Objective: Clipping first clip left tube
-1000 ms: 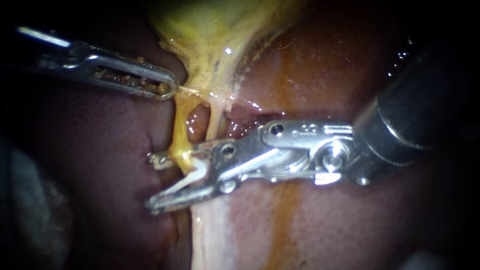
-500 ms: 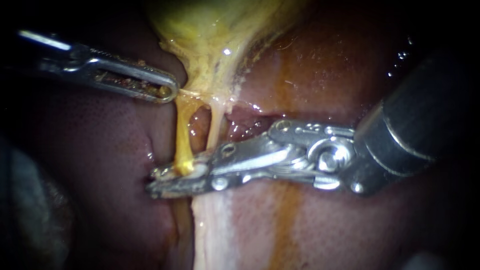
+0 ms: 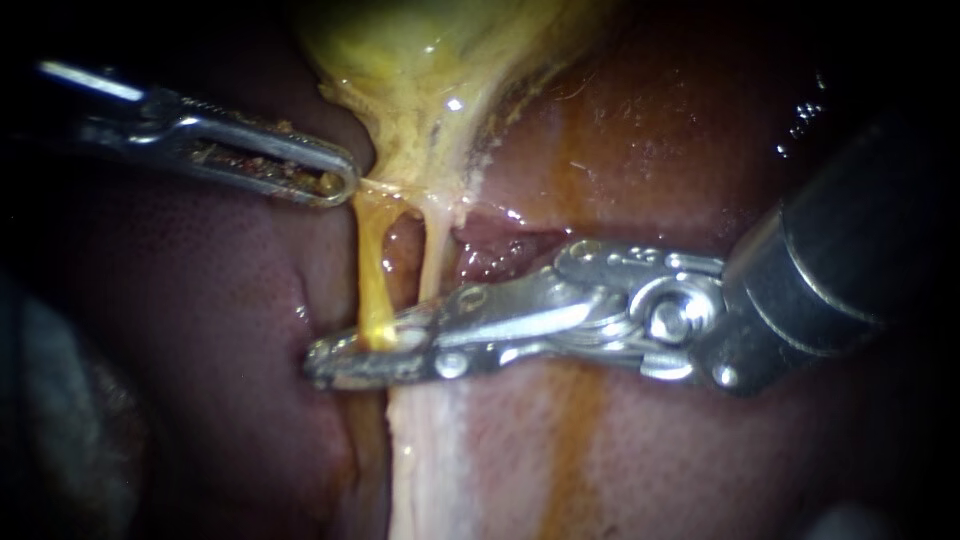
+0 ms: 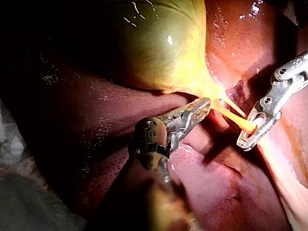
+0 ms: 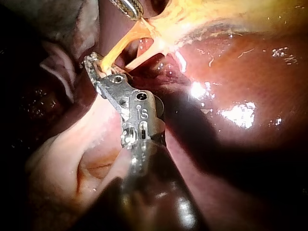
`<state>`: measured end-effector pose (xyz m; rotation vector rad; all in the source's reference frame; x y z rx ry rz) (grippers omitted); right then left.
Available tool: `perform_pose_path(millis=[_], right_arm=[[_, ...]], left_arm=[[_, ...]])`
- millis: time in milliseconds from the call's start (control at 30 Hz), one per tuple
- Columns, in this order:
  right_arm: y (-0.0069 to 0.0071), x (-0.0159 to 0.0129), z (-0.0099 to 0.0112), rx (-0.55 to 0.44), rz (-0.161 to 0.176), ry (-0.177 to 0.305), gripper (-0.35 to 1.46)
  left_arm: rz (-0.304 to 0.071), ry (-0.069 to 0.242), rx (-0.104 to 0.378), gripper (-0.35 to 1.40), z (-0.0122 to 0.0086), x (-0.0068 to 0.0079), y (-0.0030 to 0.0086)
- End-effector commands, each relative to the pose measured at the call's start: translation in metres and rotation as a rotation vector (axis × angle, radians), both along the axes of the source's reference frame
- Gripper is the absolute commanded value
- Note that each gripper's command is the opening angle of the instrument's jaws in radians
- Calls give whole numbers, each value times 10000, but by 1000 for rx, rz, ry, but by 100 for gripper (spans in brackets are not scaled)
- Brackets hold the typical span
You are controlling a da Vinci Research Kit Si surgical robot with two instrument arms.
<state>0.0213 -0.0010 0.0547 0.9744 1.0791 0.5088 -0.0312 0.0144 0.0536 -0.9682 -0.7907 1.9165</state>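
Two tubes drop from the neck of the yellow-green gallbladder over the dark red-brown liver: the thin yellow-orange left tube and a paler whitish right tube just beside it.

The silver, long-jawed right instrument is clenched across the left tube low down, with a white clip showing between the jaws. The slim silver left instrument has its jaws clamped on the edge of the gallbladder neck, holding both tubes taut.

To do this well, I'd say:
- squeeze fully so the clip locks
- keep the jaws square to the tube, with no twist or pull
- hold the left traction steady
- open wide before backing out, so the clip isn't dragged

What each view adds:
- Endoscope: I can't tell whether the right tube is clear of the jaw base, because it runs right up to it.
- Right wrist: the orange tube enters at the jaw tips, while the pale tube lands beside the jaws, nearer the hinge. So only the left tube looks caught.
- Left wrist: the orange tube ends in the jaw frame, seen from the other side, and the tips reach past it.
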Motion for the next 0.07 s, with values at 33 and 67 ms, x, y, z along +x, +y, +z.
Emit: perform_pose_path(millis=[33, 67], right_arm=[[0, 0, 0, 5, 1, -2, -35], [0, 0, 1, 5, 1, -2, -35]], left_arm=[[0, 0, 0, -35, 1, 0, 1], [0, 0, 0, -35, 1, 0, 1]])
